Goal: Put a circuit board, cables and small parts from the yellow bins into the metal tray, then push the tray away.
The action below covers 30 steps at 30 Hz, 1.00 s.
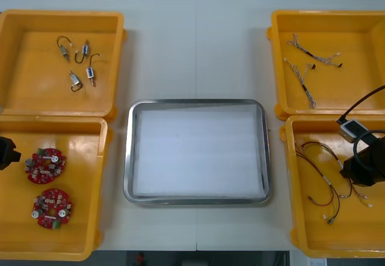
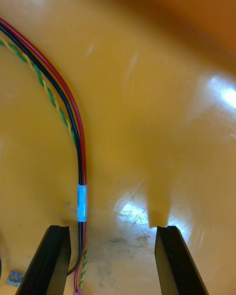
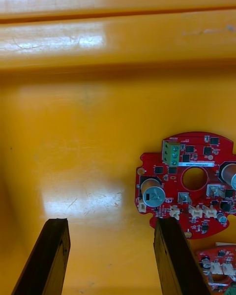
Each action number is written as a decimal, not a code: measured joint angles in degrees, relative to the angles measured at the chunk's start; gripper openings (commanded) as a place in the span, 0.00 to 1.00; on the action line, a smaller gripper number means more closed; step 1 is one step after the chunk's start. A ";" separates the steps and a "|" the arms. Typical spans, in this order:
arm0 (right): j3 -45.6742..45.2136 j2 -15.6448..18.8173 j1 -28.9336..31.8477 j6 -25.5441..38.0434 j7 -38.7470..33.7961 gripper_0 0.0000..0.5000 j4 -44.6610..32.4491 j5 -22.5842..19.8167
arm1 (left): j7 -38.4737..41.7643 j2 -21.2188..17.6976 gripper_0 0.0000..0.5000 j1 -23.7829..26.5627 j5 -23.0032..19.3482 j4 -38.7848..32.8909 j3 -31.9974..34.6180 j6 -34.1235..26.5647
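Right end effector [image 2: 113,231] fingers are spread wide and nothing is held; it is lowered into the near right yellow bin [image 1: 313,233], where a cable bundle [image 2: 81,177] of red, black and twisted yellow-green strands is seen running between the fingers, close against 1 of them and well off centre. A poor grasp is judged the main risk: if the fingers are closed from here, only 1 strand could be pinched or the bundle nudged aside. The cables are looped over one another, so a second cable could be dragged up with the first, or a trailing end caught on the bin wall on the way to the metal tray [image 1: 195,102], which is white inside and holds nothing. Left end effector [image 3: 113,221] fingers are likewise parted and empty over the near left yellow bin [image 1: 84,157]; of the 2 round red circuit boards in that bin, the nearer circuit board [image 3: 189,182] lies just outside 1 finger, so it would be missed by a closure here. In the far left yellow bin [image 1: 18,49] 4 small metal parts [image 1: 78,67] are kept, and in the far right yellow bin [image 1: 361,55] twisted cables [image 1: 307,67], all on the table [image 1: 198,37].
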State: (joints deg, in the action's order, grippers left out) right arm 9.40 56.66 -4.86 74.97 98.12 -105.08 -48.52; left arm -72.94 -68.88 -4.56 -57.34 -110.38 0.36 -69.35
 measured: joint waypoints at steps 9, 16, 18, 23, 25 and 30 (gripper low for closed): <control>0.00 -1.99 -0.05 0.15 -0.39 1.00 0.11 1.12 | 0.00 0.00 1.00 1.19 1.93 1.86 -4.40 4.11; 0.00 -3.44 -0.13 0.77 -0.49 1.00 0.12 3.12 | 0.00 0.00 1.00 2.98 1.94 2.99 -7.46 4.82; 0.00 -3.48 -0.18 0.88 -0.52 0.70 0.12 3.16 | 0.00 0.00 1.00 2.98 1.93 2.99 -7.46 4.83; 0.00 -3.48 -0.28 1.05 -0.55 0.00 0.12 3.16 | 0.00 0.01 1.00 3.15 1.85 2.99 -7.53 4.85; 0.00 -3.49 -0.29 1.18 -0.56 0.00 0.12 3.16 | 0.00 0.01 1.00 3.29 1.85 2.99 -7.61 4.85; 0.00 -3.54 -0.31 1.27 -0.58 0.00 0.12 3.12 | 0.00 0.01 1.00 3.87 1.90 3.03 -8.61 5.02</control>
State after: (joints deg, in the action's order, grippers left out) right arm 9.40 53.12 -5.17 76.24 97.54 -104.96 -45.40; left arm -72.93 -68.86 -0.70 -55.44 -107.35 -8.26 -64.33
